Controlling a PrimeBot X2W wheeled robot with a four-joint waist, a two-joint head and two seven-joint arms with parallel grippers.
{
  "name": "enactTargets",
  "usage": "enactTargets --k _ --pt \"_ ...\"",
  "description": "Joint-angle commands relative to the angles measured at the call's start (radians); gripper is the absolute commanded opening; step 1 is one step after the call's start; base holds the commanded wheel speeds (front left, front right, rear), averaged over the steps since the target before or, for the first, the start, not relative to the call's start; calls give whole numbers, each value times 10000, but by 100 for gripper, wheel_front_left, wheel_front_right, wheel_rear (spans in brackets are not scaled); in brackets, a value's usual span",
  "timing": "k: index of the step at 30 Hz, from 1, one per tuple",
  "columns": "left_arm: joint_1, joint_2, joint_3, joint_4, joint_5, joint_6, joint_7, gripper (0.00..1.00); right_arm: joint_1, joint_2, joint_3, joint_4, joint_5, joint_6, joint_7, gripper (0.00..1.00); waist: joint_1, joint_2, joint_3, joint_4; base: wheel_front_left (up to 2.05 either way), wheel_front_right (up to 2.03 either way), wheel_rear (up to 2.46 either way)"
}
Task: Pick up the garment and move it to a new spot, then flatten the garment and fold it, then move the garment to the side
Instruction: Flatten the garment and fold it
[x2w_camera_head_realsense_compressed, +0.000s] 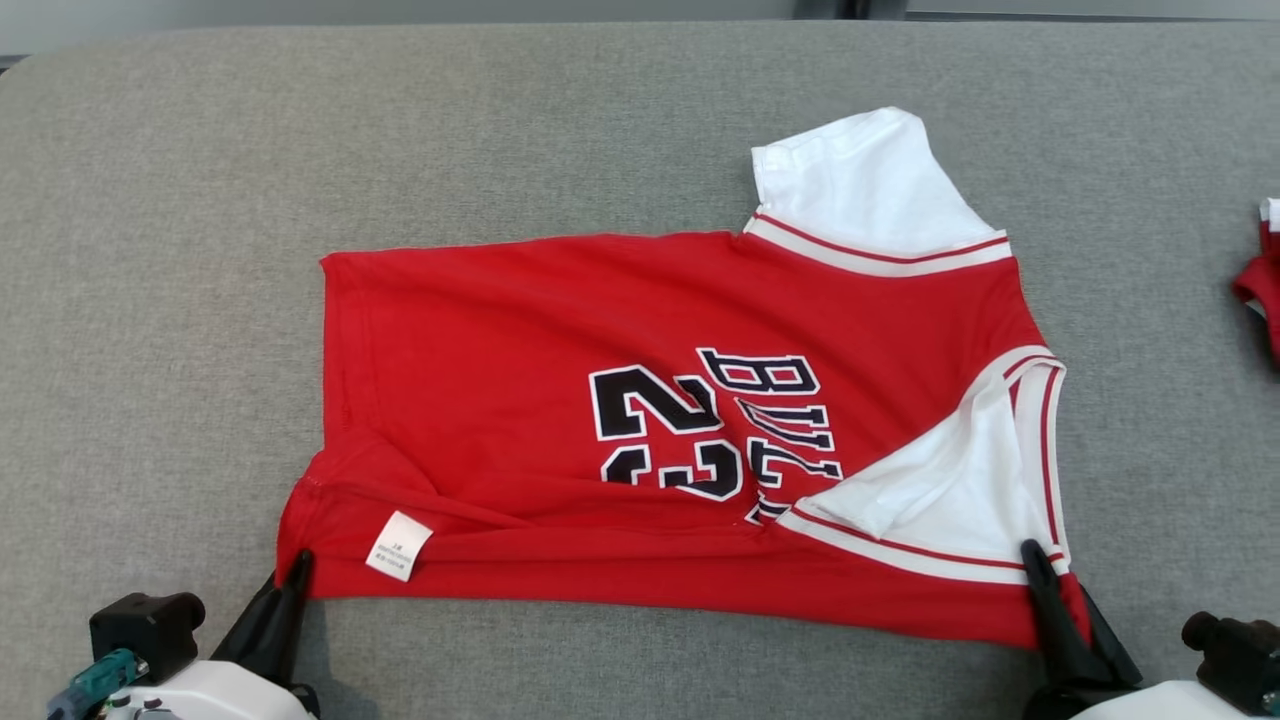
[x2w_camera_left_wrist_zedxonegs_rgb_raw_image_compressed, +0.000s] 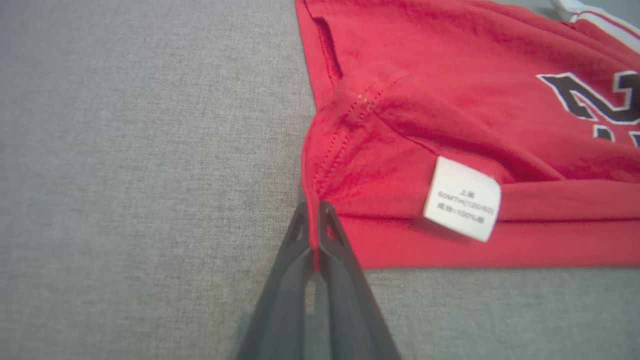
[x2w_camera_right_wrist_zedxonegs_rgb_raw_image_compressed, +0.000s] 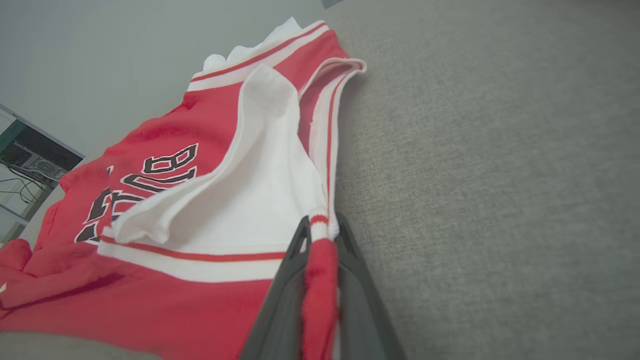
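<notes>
Head view: the red jersey (x2w_camera_head_realsense_compressed: 640, 400) lies mostly flat on the grey table (x2w_camera_head_realsense_compressed: 150, 300), with its near edge rolled over and its label (x2w_camera_head_realsense_compressed: 398, 546) showing.

Left wrist view: the left gripper (x2w_camera_left_wrist_zedxonegs_rgb_raw_image_compressed: 314, 209) is clenched on the hem corner.

Right wrist view: the right gripper (x2w_camera_right_wrist_zedxonegs_rgb_raw_image_compressed: 323, 221) is clamped on the shoulder edge.

Flattening looks done and folding has begun. Finishing the folding and moving the jersey aside seem left.
</notes>
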Motion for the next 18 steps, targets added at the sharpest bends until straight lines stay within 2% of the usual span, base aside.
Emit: enactTargets --k 1,2,3,4,5,11,18 --pt "121 151 111 -151 -69 121 171 0 61 6 -33 -73 -83 -2 -37 0 0 0 -27 -106 0 0 0" --pt "171 177 127 -260 -89 147 272 0 79 65 -8 -55 -87 -2 -52 13 0 0 -36 -142 0 0 0" --pt "200 214 159 -364 -103 192 333 0 70 111 12 -23 -99 -2 -24 49 0 0 -43 -170 0 0 0" --pt "223 211 180 -436 -139 247 421 24 -4 130 -11 -21 -174 -2 -60 100 0 0 -50 -193 0 0 0" --pt "237 180 189 -503 -160 301 457 100 -99 144 -49 -39 -233 -2 -93 100 0 0 -61 -218 0 0 0" --pt "-35 -424 639 -1173 -579 661 -380 100 -717 -9 -639 -548 -981 0 -714 100 0 0 -148 -284 0 0 0" --pt "-670 -799 695 -1882 -8 992 -1868 100 -1456 -98 -1161 -1655 -2242 0 -787 100 0 0 -279 -166 0 0 0"
